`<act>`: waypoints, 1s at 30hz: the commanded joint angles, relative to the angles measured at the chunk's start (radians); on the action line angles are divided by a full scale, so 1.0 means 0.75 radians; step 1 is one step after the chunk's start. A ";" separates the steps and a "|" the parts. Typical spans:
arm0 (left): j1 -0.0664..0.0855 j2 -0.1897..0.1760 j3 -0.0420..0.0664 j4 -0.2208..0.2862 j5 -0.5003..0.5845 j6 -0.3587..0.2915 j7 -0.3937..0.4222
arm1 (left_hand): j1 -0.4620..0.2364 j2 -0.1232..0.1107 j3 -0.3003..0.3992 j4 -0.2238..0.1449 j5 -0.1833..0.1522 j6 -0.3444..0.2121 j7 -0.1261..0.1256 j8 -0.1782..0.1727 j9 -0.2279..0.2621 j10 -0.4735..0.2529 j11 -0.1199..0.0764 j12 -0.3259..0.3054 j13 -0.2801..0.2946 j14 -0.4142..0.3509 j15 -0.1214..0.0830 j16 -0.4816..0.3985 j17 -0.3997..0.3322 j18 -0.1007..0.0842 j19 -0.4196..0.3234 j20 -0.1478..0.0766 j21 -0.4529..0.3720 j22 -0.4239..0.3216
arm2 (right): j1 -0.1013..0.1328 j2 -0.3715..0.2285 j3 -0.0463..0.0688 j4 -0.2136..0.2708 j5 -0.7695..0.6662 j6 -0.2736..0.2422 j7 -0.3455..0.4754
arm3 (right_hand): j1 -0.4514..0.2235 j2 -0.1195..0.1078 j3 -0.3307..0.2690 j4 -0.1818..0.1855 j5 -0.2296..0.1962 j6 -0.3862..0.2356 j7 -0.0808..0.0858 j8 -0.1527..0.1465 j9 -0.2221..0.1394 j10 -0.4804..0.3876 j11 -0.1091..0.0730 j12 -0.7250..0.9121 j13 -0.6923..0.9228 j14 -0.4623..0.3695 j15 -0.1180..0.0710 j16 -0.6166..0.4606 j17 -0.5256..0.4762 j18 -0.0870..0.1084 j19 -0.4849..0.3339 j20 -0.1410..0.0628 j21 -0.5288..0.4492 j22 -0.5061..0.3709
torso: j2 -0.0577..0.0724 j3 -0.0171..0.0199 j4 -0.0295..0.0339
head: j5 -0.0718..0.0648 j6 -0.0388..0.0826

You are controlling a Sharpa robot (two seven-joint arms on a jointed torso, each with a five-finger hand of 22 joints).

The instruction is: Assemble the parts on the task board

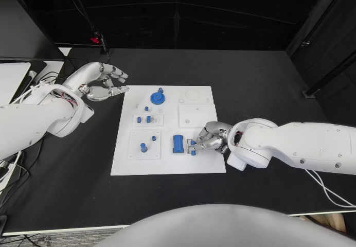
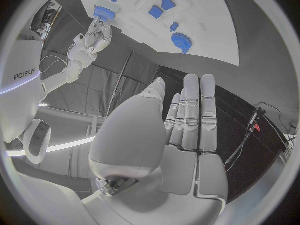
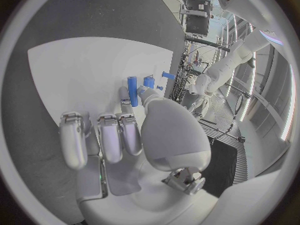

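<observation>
The white task board point(image 1: 169, 159) lies in the middle of the black table. On it are a blue gear point(image 1: 157, 97), several small blue pegs point(image 1: 143, 147) and an upright oblong blue block point(image 1: 178, 143). My right hand point(image 1: 208, 138) rests low over the board's right half. Its fingertips are at a small blue piece point(image 1: 192, 144) just right of the block. The left wrist view has that hand point(image 2: 94, 37) close beside the block point(image 2: 103, 12). Whether it grips anything I cannot tell. My left hand point(image 1: 104, 80) hovers off the board's far left corner and holds nothing.
One square recessed plate point(image 1: 196, 115) and a round outline point(image 1: 193, 95) mark the board's right half. A white box point(image 1: 15, 74) and cables lie at the table's far left edge. Bare black table surrounds the board.
</observation>
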 commanded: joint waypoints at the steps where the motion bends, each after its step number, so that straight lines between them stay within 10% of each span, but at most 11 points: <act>1: 0.002 0.002 0.001 0.000 0.006 0.004 -0.003 | -0.001 0.013 -0.007 0.002 0.007 0.003 0.001 -0.007 -0.001 0.007 -0.002 0.006 -0.002 0.010 0.000 -0.007 -0.001 0.022 0.009 0.003 -0.006 0.001 | 0.003 0.004 0.001 0.002 -0.004 -0.014 0.009 | -0.004 -0.003 -0.010 0.000 0.006 0.000 -0.002 0.013 0.004 0.137 -0.011 0.008 0.351 0.141 -0.009 0.003 0.351 -0.010 0.139 -0.008 0.004 0.351 | -0.001 0.0000 0.0009 | 0.001 0.000; 15: 0.002 0.003 0.001 0.000 0.006 0.004 -0.004 | -0.001 0.013 -0.007 0.002 0.007 0.003 0.001 -0.007 -0.001 0.007 -0.002 0.006 -0.002 0.010 0.000 -0.007 -0.001 0.022 0.009 0.003 -0.006 0.001 | 0.004 0.012 0.001 -0.003 -0.006 -0.025 0.008 | 0.019 0.024 -0.118 0.046 0.006 -0.109 -0.007 0.210 0.098 0.137 -0.016 0.008 0.351 0.141 -0.016 0.003 0.351 -0.010 0.139 -0.016 0.004 0.351 | 0.000 -0.0002 0.0006 | 0.002 0.000; 30: 0.002 0.005 0.001 -0.002 0.006 0.006 -0.005 | 0.001 0.015 -0.006 0.001 0.009 0.002 0.001 -0.007 -0.001 0.006 -0.002 0.006 -0.002 0.010 0.000 -0.007 -0.001 0.022 0.010 0.002 -0.007 0.001 | 0.004 0.017 0.001 -0.006 -0.006 -0.029 0.005 | 0.000 0.022 -0.222 0.122 -0.048 -0.195 0.002 0.321 0.145 0.137 -0.009 0.008 0.351 0.141 -0.012 0.003 0.351 -0.010 0.139 -0.014 0.004 0.351 | 0.000 -0.0006 0.0006 | 0.003 0.000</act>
